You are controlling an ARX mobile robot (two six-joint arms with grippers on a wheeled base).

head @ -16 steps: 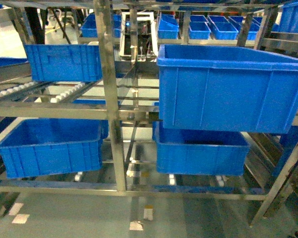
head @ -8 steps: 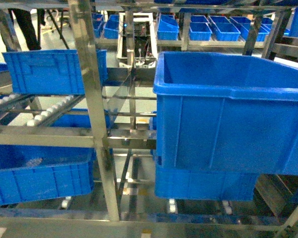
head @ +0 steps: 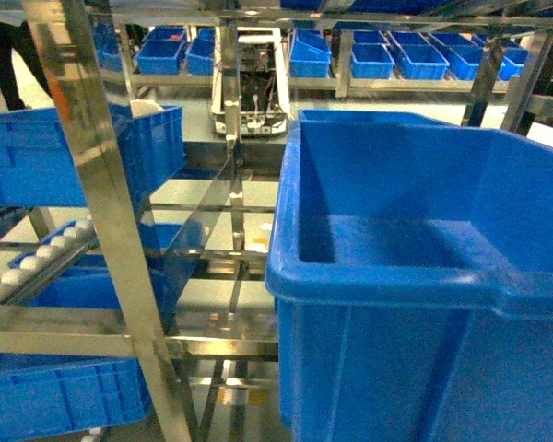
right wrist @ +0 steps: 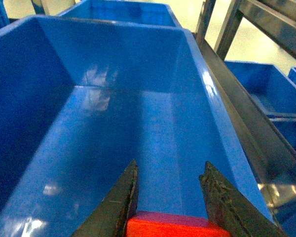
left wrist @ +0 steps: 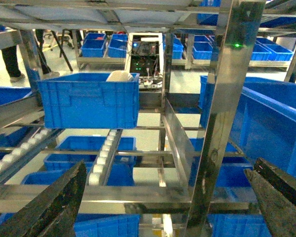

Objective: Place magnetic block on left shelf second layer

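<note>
The magnetic block (right wrist: 172,226), a red cube, sits between the fingers of my right gripper (right wrist: 170,164), which is shut on it. The gripper hangs over the open inside of a large deep blue tub (right wrist: 207,113), near its front end. This tub (head: 387,276) fills the right of the head view, on the second level of the steel rack, and looks empty. My left gripper (left wrist: 170,165) is open wide with nothing in it, facing the rack's front rail. Neither gripper shows in the head view.
A shiny steel upright (head: 101,230) stands just left of the tub, and another upright (left wrist: 227,123) is close in front of the left gripper. A smaller blue crate (left wrist: 89,101) sits on roller rails (left wrist: 106,153). Lower blue tubs (head: 55,396) lie below.
The head view has closed in on the rack. The large blue tub now fills the right side, with its inside in sight from above.
</note>
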